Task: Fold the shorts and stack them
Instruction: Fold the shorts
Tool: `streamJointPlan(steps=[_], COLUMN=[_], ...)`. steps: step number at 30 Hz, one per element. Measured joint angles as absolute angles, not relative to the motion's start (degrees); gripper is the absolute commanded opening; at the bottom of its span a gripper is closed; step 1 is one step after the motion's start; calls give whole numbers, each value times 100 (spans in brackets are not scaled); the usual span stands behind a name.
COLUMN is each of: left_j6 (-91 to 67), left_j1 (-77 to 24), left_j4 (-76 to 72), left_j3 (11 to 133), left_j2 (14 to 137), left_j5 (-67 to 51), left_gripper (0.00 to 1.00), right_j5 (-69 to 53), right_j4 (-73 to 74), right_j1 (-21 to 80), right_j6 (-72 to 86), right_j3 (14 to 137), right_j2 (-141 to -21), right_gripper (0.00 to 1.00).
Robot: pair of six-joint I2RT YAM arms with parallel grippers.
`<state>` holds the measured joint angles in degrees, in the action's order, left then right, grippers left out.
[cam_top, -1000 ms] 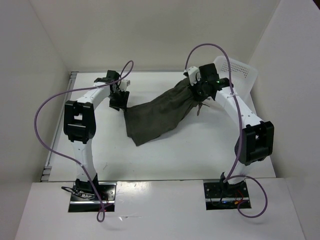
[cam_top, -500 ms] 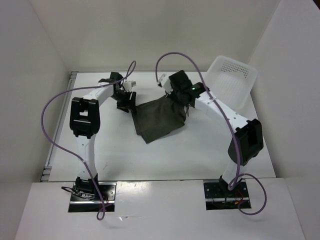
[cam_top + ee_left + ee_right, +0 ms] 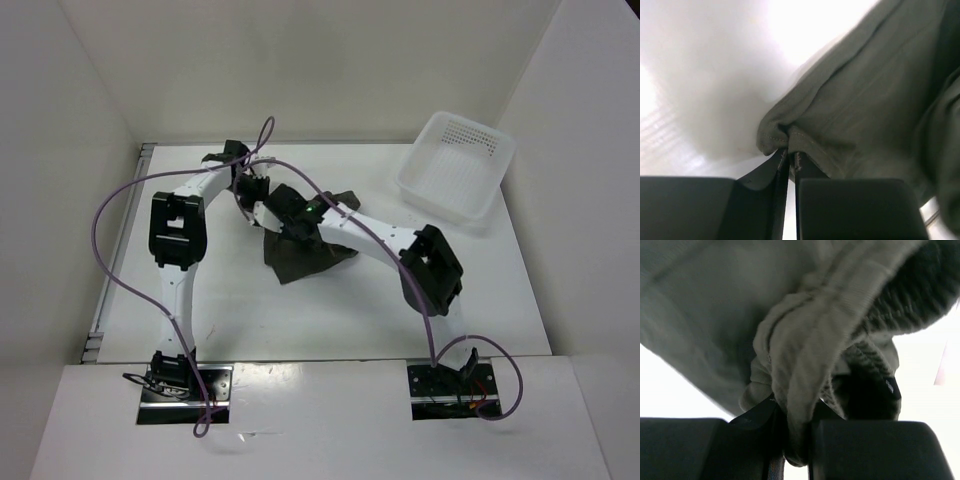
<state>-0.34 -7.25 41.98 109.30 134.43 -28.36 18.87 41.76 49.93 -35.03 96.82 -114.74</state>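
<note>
The dark olive-green shorts (image 3: 305, 258) lie bunched and doubled over left of the table's middle. My right gripper (image 3: 275, 215) has reached far left over them. In the right wrist view it (image 3: 797, 415) is shut on a thick fold of the ribbed waistband (image 3: 805, 340). My left gripper (image 3: 250, 190) stands just beyond the pile's left end. In the left wrist view its jaws (image 3: 791, 155) are pinched together on a stitched hem of the shorts (image 3: 865, 100). Both grippers are close together, and the right arm hides part of the cloth.
A white perforated basket (image 3: 455, 170) stands at the back right of the table, tilted slightly. White walls close in the left, back and right sides. Purple cables loop above both arms.
My right arm has swept left across the table with the waistband, doubling the shorts over toward my left gripper. My left gripper has closed on the hem.
</note>
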Motion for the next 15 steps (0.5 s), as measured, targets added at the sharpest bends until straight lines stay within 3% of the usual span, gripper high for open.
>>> streamJointPlan(steps=[4, 8, 9, 14, 15], left_j6=[-34, -36, -38, -34, -43], left_j1=[-722, -722, -722, -722, -722], left_j4=[4193, 4195, 4204, 4261, 4265], left_j3=[11150, 11190, 11212, 11443, 11496], left_j2=[13581, 13605, 13620, 13743, 13767], left_j5=[-2842, -2845, -2847, -2862, -2838], left_gripper=[13, 14, 14, 25, 32], right_j5=[2014, 1973, 1938, 1629, 1549], right_j4=[4187, 4171, 4176, 4215, 4239], right_j1=[5277, 5430, 5468, 5603, 5612], right_j6=[-3454, -3385, -3369, -3271, -3240], right_j3=[10348, 10746, 10792, 10982, 11017], right_j2=[-12049, -12239, -12239, -12239, -12239], right_gripper=[19, 40, 49, 66, 68])
